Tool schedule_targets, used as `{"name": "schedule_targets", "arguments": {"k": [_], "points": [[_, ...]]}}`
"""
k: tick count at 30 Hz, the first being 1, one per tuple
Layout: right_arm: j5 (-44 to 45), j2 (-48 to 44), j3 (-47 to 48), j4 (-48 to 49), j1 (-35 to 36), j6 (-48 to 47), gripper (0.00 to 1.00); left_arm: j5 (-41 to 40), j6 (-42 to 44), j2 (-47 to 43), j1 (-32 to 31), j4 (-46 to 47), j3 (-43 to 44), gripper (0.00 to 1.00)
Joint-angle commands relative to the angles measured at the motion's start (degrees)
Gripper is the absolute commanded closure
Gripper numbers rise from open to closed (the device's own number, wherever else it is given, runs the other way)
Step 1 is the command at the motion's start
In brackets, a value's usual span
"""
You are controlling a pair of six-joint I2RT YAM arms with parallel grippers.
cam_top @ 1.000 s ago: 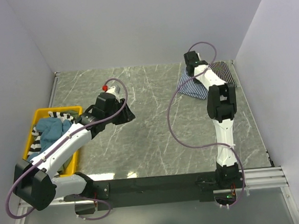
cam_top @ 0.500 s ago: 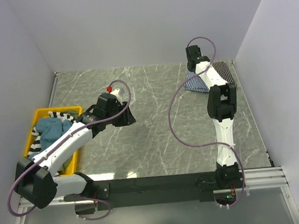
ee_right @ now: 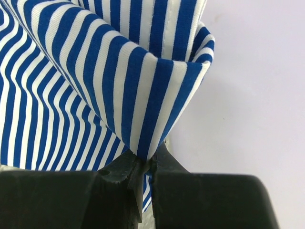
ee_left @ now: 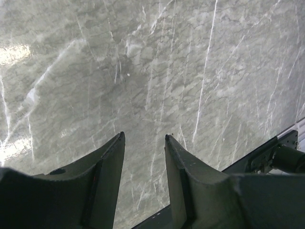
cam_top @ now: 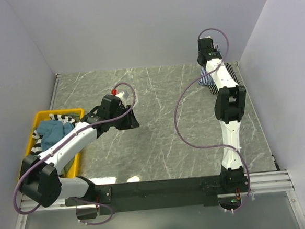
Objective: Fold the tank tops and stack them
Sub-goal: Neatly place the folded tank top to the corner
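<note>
Near left: yellow plastic bin [cam_top: 53, 113] holding crumpled striped tank tops [cam_top: 37, 144]; left gripper [ee_left: 143, 139] spread, empty, hovering over grey marble table [ee_left: 143, 71]. Far right corner: right gripper [ee_right: 145, 160] pinching doubled edge of blue-and-white striped tank top [ee_right: 95, 76], carried higher and closer to back wall [ee_right: 248, 71] within the last second. Fold judged mid-way, garment not yet laid flat.

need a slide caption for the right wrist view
Right gripper pinching a fold of the blue-and-white striped tank top, pale wall behind.
</note>
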Motion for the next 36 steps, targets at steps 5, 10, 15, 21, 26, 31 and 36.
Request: {"name": "schedule_targets", "arguments": {"k": [5, 10, 15, 21, 26, 31, 36], "points": [[-1.2, 1.4, 2.0, 2.5, -2.3, 0.8, 1.00, 2.2, 1.0, 0.5, 0.4, 2.6, 0.9, 0.55], [-2.1, 1.5, -0.3, 2.8, -3.5, 2.9, 1.00, 3.1, 0.7, 0.6, 0.5, 3.2, 0.3, 0.55], [-3.2, 3.0, -0.8, 2.0, -6.1, 6.1, 1.00, 3.3, 0.8, 0.4, 0.5, 3.1, 0.1, 0.55], [-5.3, 5.0, -0.7, 0.6, -6.8, 9.0, 0.98, 3.7, 0.7, 0.7, 0.5, 3.4, 0.1, 0.55], [-7.0, 6.7, 0.4, -1.9, -7.7, 12.4, 0.77, 4.5, 0.7, 0.9, 0.5, 3.6, -0.1, 0.55], [-6.6, 5.1, 0.0, -3.2, -7.8, 16.7, 0.45, 4.4, 0.6, 0.5, 0.6, 3.7, -0.3, 0.54], [-6.7, 0.2, -0.2, -5.2, -8.5, 23.2, 0.35, 4.9, 0.5, -0.2, 1.1, 3.9, -0.6, 0.53]]}}
